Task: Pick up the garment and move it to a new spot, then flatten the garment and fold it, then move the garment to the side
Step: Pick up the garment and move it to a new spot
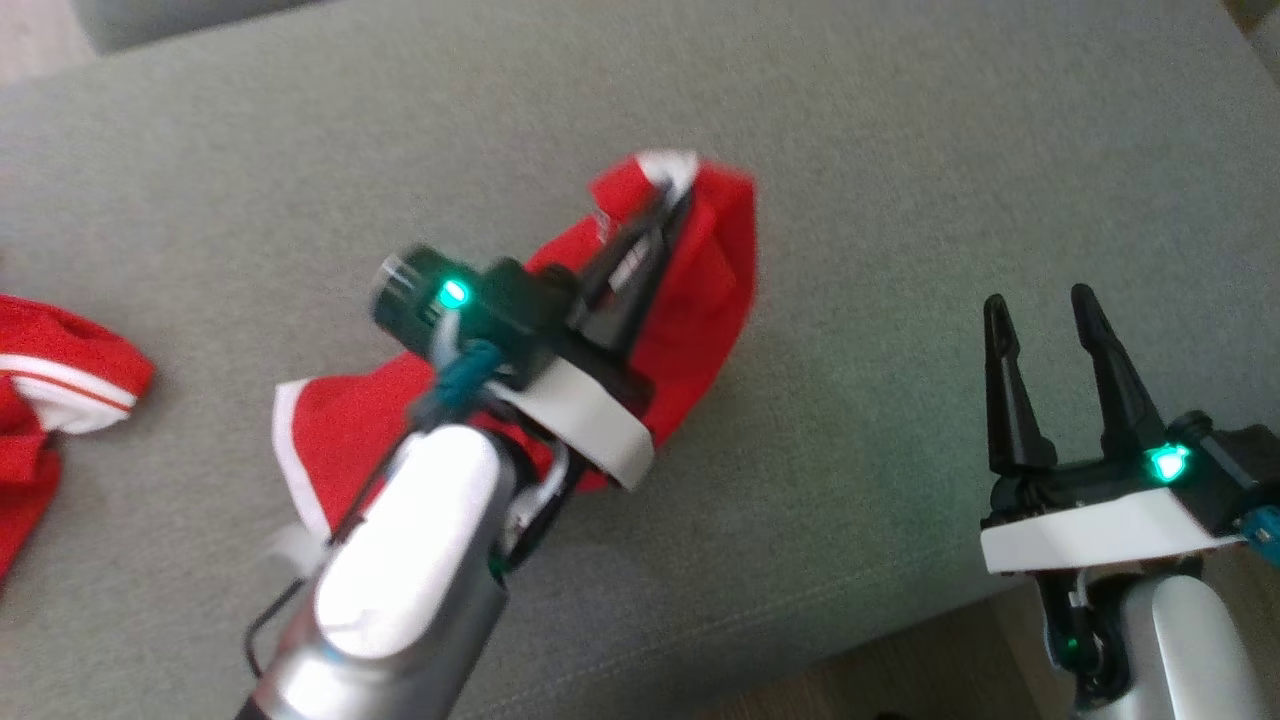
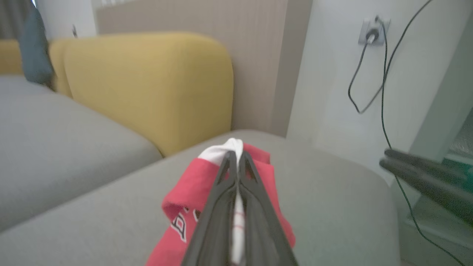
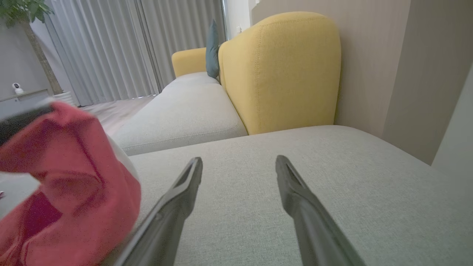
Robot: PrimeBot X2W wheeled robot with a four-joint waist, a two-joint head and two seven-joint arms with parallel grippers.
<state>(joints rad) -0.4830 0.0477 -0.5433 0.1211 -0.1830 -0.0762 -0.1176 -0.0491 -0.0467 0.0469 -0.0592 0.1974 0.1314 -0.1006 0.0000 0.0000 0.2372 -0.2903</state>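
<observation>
The left gripper (image 1: 672, 198) is closed tight on the garment (image 1: 700, 290), its two dark fingers pressed together over a bunched fold of red cloth with a white band. In the left wrist view the white band bulges out just past the gripper's tips (image 2: 235, 157), and a strip of white shows between the fingers (image 2: 218, 218) further down. The rest of the garment (image 2: 184, 199) hangs to both sides of the fingers and back beneath the wrist, with dark lettering showing on the cloth left of the fingers. Its white-edged hem trails behind and to the left of this gripper, low towards the grey sofa seat (image 1: 900, 150); the blur hides whether it touches. The right gripper (image 1: 1040, 300) stands well off to the right of the left one, fingers spread wide with nothing between them, over the front part of the seat. In the right wrist view the bare grey cushion (image 3: 332, 166) lies between and ahead of its fingers (image 3: 295, 192), and the held garment (image 3: 66, 184) hangs to their left. A yellow backrest (image 3: 281, 70) rises beyond both grippers' tips. Far to the left of the left gripper a second red and white garment (image 1: 50, 390) lies crumpled on the seat.
</observation>
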